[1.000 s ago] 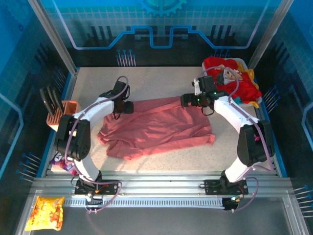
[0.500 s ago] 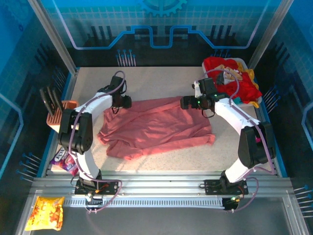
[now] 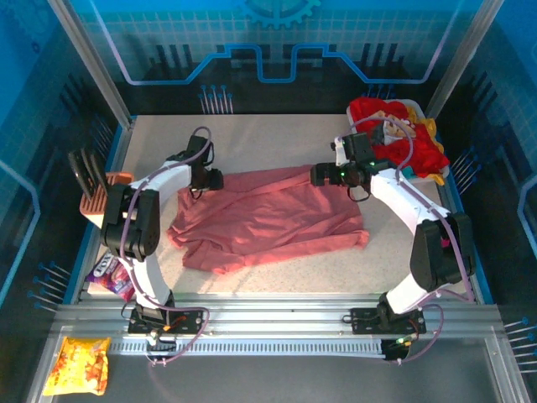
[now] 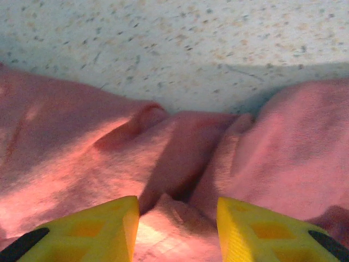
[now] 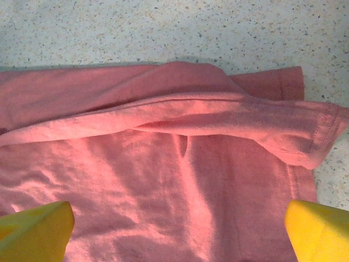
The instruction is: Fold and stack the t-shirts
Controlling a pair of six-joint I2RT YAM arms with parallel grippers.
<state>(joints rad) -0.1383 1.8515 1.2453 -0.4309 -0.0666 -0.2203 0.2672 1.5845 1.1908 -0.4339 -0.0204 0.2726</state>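
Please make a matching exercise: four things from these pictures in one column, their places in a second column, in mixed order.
1. pink t-shirt
2. red t-shirt
3. snack bag
4. right gripper

A. near left, in front of the metal rail
B. far right corner of the table
C. spread across the table's middle
D. above the pink t-shirt's far right edge

Pairs: 1-C; 2-B; 3-A; 4-D

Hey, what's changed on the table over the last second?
The left tool slid a little further away and to the left, along the far left edge of the pink shirt. Its fingers straddle a fold, but it isn't clear whether they grip it. The right tool, open over the shirt's far right corner, barely moved. The shirt lies as before.
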